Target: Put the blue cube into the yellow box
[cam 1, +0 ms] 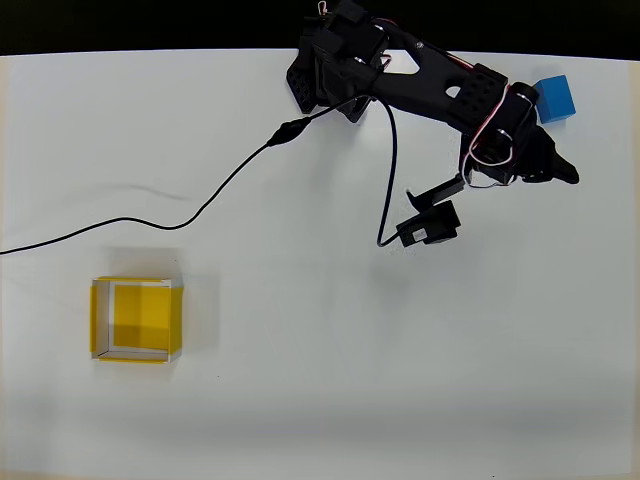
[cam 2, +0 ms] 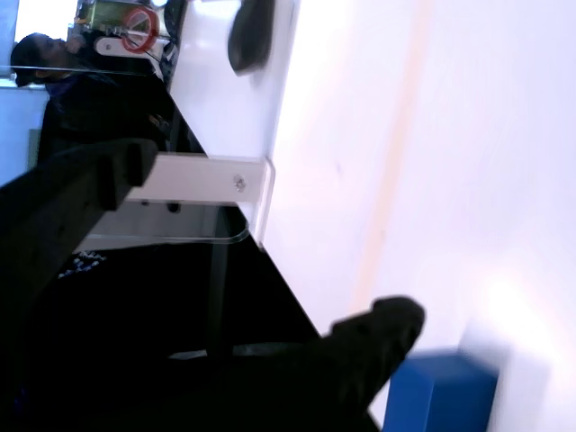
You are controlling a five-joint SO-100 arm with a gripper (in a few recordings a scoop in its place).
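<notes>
The blue cube [cam 1: 556, 98] rests on the white table at the far right, close to the back edge and right beside the black arm's wrist. My gripper [cam 1: 558, 168] points right, just in front of the cube. In the wrist view the blue cube [cam 2: 440, 394] lies at the bottom right, outside the jaws and next to the tip of the lower finger [cam 2: 382, 331]. The gripper [cam 2: 274, 236] is open with nothing between its fingers. The yellow box [cam 1: 100, 320] sits far off at the left front, upright and with nothing in it.
A black cable [cam 1: 200, 212] snakes across the table from the left edge to the arm's base [cam 1: 335, 60]. The table's back edge [cam 1: 150, 52] runs just behind the cube. A clear plastic stand [cam 2: 216, 184] shows beyond the table edge.
</notes>
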